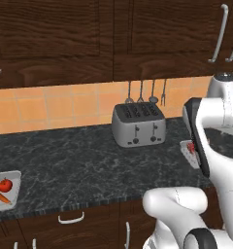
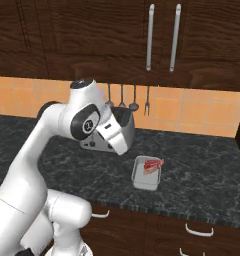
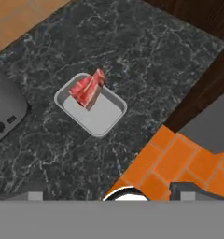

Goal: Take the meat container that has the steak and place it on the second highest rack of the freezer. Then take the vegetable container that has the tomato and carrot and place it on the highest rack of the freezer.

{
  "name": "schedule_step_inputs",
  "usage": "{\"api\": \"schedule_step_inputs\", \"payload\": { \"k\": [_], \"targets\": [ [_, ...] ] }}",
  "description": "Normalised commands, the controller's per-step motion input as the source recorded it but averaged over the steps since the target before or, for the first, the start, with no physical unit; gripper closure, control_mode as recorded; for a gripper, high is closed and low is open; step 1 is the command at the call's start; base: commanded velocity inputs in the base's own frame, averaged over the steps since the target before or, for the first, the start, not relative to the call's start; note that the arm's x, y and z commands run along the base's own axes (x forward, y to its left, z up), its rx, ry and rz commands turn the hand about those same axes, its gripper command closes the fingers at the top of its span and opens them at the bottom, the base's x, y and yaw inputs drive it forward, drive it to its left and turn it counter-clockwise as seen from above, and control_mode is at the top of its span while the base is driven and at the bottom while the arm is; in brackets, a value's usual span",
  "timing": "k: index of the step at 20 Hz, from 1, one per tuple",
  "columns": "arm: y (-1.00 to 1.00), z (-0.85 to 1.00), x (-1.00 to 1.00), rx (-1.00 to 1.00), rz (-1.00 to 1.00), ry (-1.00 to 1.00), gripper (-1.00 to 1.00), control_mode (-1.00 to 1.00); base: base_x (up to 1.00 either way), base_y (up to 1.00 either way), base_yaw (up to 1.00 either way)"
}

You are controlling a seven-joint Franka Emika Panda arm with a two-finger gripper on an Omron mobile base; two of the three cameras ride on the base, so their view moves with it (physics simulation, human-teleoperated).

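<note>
Hand view: my gripper hangs wide open and empty above the shallow grey rectangular meat tray, centre-left on the black marble counter. The streaky red steak leans loosely inside; I'd pinch the stiff, light tray's rim, keeping it level.

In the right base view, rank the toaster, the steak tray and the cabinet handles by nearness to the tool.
1. Toaster, just behind the tool.
2. Steak tray, on the counter to its right and below.
3. Cabinet handles, high above, on the wall cabinets.
</note>
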Motion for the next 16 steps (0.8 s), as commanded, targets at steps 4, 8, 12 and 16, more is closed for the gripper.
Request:
{"api": "schedule_step_inputs", "payload": {
  "k": [4, 8, 12, 16],
  "targets": [
    [-0.70, -1.00, 0.00, 0.26, -0.36, 0.57, -1.00, -1.00, 0.00, 0.00, 0.00],
    [-0.47, -1.00, 0.34, 0.29, -0.28, 0.09, -1.00, -1.00, 0.00, 0.00, 0.00],
    [-0.14, -1.00, 0.28, 0.22, -0.19, 0.02, -1.00, -1.00, 0.00, 0.00, 0.00],
    [-0.15, -0.65, 0.24, -0.02, -0.07, 0.00, -1.00, -1.00, 0.00, 0.00, 0.00]
  ]
}}
